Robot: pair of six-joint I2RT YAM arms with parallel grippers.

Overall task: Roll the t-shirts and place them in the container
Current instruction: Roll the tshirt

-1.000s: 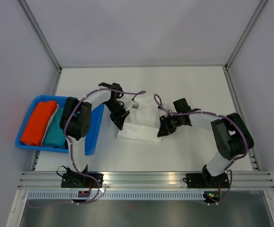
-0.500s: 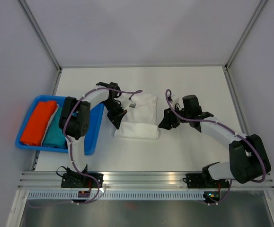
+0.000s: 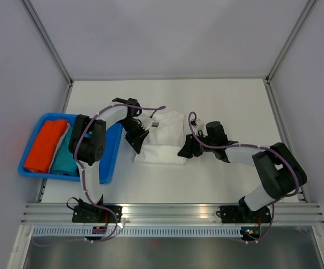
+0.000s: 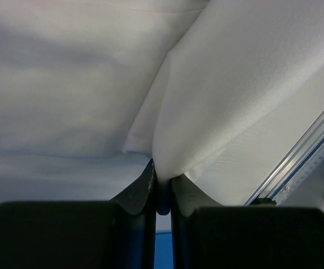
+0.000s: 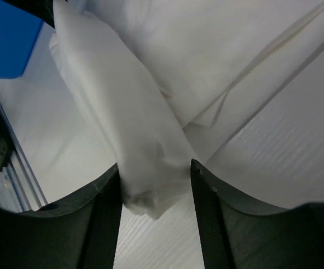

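Observation:
A white t-shirt (image 3: 164, 126) lies mid-table, its near edge turned over into a roll (image 3: 160, 156). My left gripper (image 3: 139, 141) sits at the roll's left end. In the left wrist view it (image 4: 162, 175) is shut on a fold of the white cloth (image 4: 229, 84). My right gripper (image 3: 184, 151) is at the roll's right end. In the right wrist view its jaws (image 5: 155, 180) stand open on either side of the roll's end (image 5: 145, 168). An orange t-shirt (image 3: 45, 144) and a teal t-shirt (image 3: 65, 154) lie folded in the tray.
A blue plastic tray (image 3: 110, 162) sits at the table's left edge, close beside my left arm. An aluminium rail (image 3: 173, 212) runs along the near edge, with both arm bases on it. Grey walls stand on three sides.
My right gripper let go and opened, swung out to the right, then came back to straddle the roll's right end. The left gripper shifted slightly left, still pinching the cloth.

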